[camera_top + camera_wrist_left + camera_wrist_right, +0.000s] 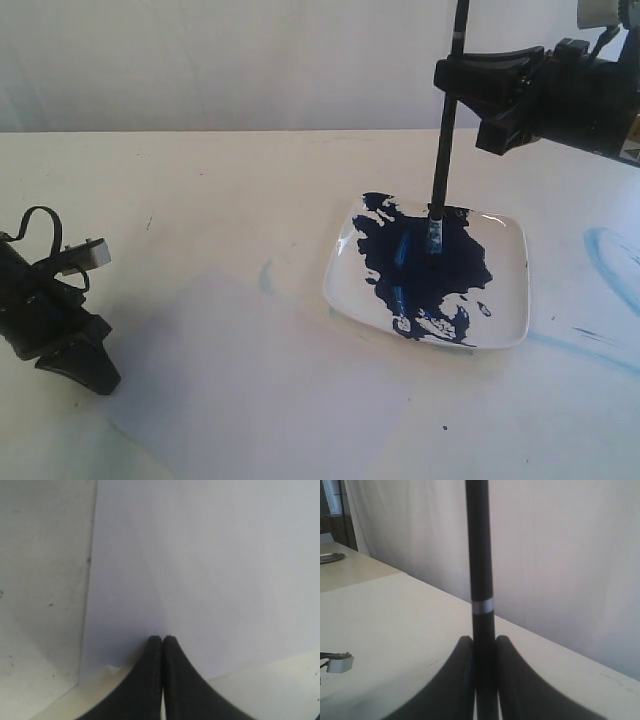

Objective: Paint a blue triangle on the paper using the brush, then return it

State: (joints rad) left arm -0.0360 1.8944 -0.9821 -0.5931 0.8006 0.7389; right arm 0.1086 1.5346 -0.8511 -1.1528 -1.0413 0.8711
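The brush (443, 160) runs off the top edge; bristles seemingly buried in paint (420, 270).

The black left gripper (90, 375) sits low on the left and tips downward. Its two curved black fingers (154, 647) are pressed together with nothing between them. The black right gripper (452, 78) is up high, squeezing the long thin black-handled brush (444, 160), which stands upright.

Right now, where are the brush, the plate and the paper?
brush (445, 150), exterior view, on the black handle
plate (508, 280), exterior view, on its bare white right side
paper (200, 570), left wrist view, on the middle of the sheet
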